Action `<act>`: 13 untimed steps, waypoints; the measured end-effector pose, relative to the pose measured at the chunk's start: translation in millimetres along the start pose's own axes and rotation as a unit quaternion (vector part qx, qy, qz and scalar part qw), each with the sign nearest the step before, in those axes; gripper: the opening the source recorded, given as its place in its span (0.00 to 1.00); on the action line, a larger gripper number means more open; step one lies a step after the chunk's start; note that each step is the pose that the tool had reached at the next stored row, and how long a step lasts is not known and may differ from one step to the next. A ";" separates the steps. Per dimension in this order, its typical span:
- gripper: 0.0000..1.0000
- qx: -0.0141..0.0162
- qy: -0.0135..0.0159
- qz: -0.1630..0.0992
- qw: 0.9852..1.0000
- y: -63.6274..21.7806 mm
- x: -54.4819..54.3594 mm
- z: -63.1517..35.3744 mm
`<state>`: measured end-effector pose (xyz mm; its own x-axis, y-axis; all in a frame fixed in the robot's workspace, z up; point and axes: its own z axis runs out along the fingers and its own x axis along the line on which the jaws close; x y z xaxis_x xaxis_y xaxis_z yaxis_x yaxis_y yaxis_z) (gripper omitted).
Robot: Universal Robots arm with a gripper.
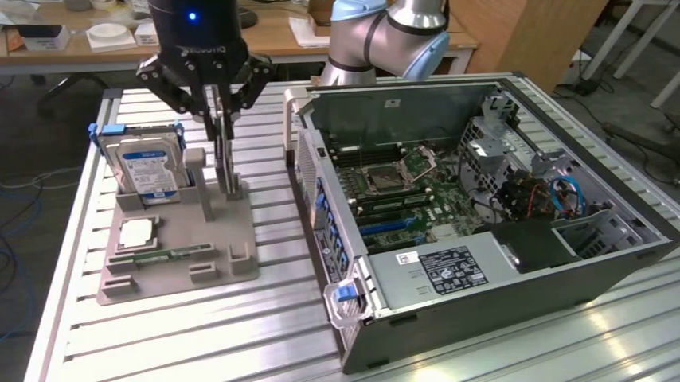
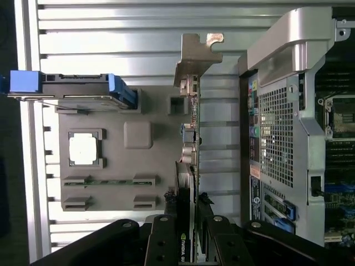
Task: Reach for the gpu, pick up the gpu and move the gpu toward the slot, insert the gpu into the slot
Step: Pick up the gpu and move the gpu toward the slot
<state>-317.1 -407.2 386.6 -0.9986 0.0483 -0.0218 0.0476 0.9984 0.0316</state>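
Observation:
The gpu (image 1: 225,163) is a thin dark card that stands on edge in the grey holder (image 1: 228,270) at the exterior view's left. My gripper (image 1: 220,119) hangs straight above it, its black fingers shut on the card's upper edge. In the wrist view the gpu (image 2: 189,149) appears edge-on, and its silvery bracket (image 2: 197,52) is at the far end. There my gripper (image 2: 187,238) has a finger pressed on each face of the card. Right of the holder lies the open computer case (image 1: 478,199). A blue slot (image 1: 391,227) shows on its motherboard.
A blue-labelled hard drive (image 1: 146,167) stands in the holder beside the card. A processor chip (image 1: 138,233) and a green memory stick (image 1: 159,256) lie in the holder's recesses. The case's rear wall (image 2: 277,138) rises close to the card. A desk with boxes lies behind.

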 end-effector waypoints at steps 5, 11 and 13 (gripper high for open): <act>0.25 0.000 0.000 0.000 1.000 0.5 -0.3 -14.2; 0.25 0.000 0.000 0.000 1.000 0.9 -0.6 -29.9; 0.25 0.000 0.000 0.000 1.000 1.1 -0.7 -33.7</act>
<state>-317.1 -407.2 420.3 -0.9986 0.0484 -0.0218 0.0477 0.9984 0.0316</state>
